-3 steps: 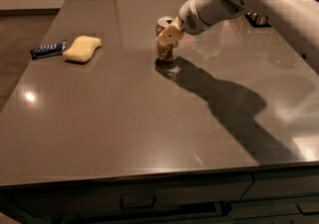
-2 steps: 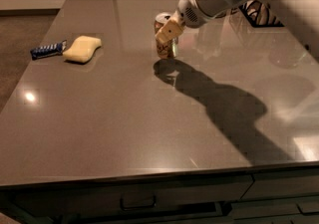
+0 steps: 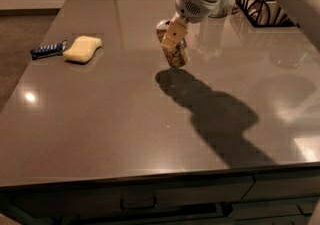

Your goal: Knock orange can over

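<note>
Tilting top-leftward, orange can (image 3: 177,57) sits partly behind claw (image 3: 172,37); claw is shut.

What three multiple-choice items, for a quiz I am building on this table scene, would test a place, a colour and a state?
1. Where in the picture is the sponge relative to the orange can?
A. to its left
B. to its right
C. on top of it

2. What colour is the wrapped bar beside the sponge?
A. red
B. blue
C. green

3. How does the orange can stand?
A. upright
B. tilted
C. flat on its side

Key:
1 A, the sponge lies near the left edge of the table.
2 B, its wrapper is blue.
3 B, the can leans with the gripper against its upper part.
</note>
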Robot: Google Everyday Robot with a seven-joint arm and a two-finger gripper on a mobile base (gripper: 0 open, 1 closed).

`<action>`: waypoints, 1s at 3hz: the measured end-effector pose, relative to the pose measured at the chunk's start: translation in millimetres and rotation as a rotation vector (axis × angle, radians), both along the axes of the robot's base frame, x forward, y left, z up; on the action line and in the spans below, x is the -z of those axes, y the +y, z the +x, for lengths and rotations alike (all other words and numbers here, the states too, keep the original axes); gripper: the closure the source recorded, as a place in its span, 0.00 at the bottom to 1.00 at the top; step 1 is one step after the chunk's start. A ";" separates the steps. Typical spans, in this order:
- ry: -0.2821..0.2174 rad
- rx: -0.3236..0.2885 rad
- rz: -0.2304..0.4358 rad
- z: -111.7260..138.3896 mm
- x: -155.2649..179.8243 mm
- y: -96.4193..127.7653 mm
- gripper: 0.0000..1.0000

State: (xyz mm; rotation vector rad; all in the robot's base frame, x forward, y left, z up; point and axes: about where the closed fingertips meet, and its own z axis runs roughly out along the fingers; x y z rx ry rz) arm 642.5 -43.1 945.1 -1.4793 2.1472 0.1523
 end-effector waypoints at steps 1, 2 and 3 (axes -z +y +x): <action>0.039 -0.084 -0.136 -19.4 8.1 4.8 1.00; 0.068 -0.155 -0.269 -34.2 18.7 10.1 1.00; 0.099 -0.211 -0.371 -38.4 31.0 11.4 1.00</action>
